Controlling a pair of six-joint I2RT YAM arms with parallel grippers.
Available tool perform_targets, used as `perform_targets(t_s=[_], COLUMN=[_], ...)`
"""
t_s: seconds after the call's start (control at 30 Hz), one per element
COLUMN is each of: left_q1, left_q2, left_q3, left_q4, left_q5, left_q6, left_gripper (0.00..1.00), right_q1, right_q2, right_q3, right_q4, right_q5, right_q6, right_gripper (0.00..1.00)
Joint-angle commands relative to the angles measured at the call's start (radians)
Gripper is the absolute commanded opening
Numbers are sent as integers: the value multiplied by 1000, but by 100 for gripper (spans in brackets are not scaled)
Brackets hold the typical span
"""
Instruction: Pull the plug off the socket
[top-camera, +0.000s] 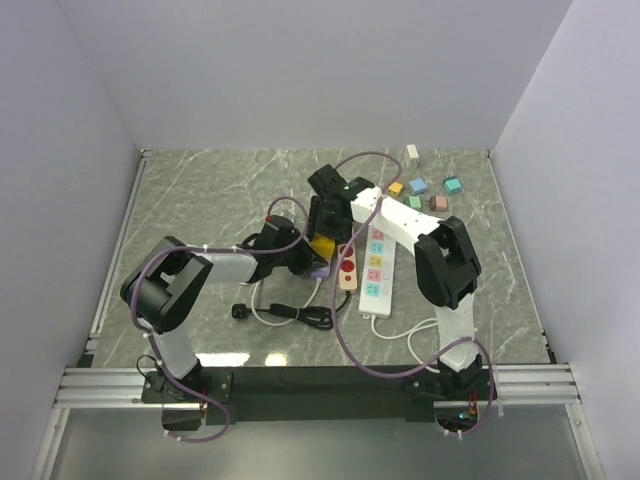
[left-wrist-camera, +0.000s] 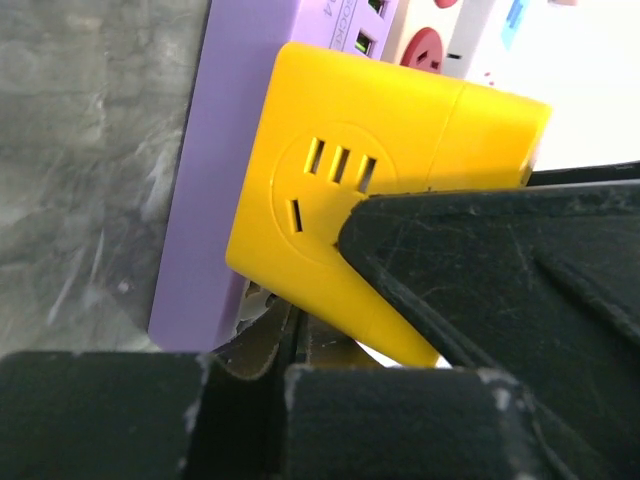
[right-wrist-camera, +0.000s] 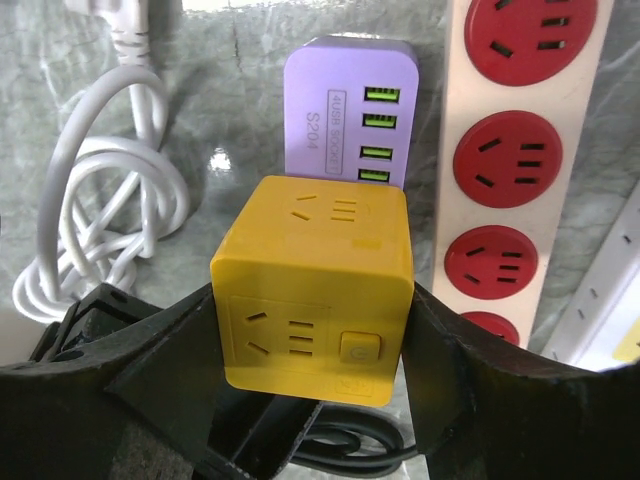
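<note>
A yellow cube socket (right-wrist-camera: 315, 280) stands against a purple USB socket block (right-wrist-camera: 345, 100), and my right gripper (right-wrist-camera: 312, 320) is shut on it, one finger pressed to each side. In the top view this gripper (top-camera: 325, 222) comes down on the cube (top-camera: 323, 246) from behind. My left gripper (left-wrist-camera: 297, 340) is shut, pads together with nothing seen between them, right under the cube (left-wrist-camera: 330, 190) and beside the purple block (left-wrist-camera: 200, 200). A black plug (top-camera: 240, 311) lies loose on the table at the end of a coiled black cable (top-camera: 310, 317). No plug is seen in the cube.
A beige strip with red sockets (right-wrist-camera: 510, 160) lies just right of the cube, and a white power strip (top-camera: 376, 270) lies beyond it. A coiled white cable (right-wrist-camera: 100, 220) rests to the left. Small coloured blocks (top-camera: 430, 190) sit at the back right.
</note>
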Motion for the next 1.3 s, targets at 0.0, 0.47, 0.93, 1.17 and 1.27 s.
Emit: perform_targets(t_s=[0.0,0.47,0.93,1.17,1.27], left_q1=[20,45,45,43,43], left_q2=[133,237,237,18,-81], left_q3=[-100,-80,-71,-71,-29], left_q4=[-145,-138,-152,-134,-201], left_q5=[-64,-45,-45,-27,-33], left_q6=[26,68,60,83,121], left_gripper=[0,0,0,0,0], right_q1=[18,-62,-104,-104,-102], right_q2=[-7,81,96,217,300], right_q3=[124,389,320,465,643], right_q4=[-69,-247,-205,-351,-463], right_q5=[-70,-188,-219,-159,-147], right_q6=[21,-68,-127,-263,-343], right_gripper=[0,0,0,0,0])
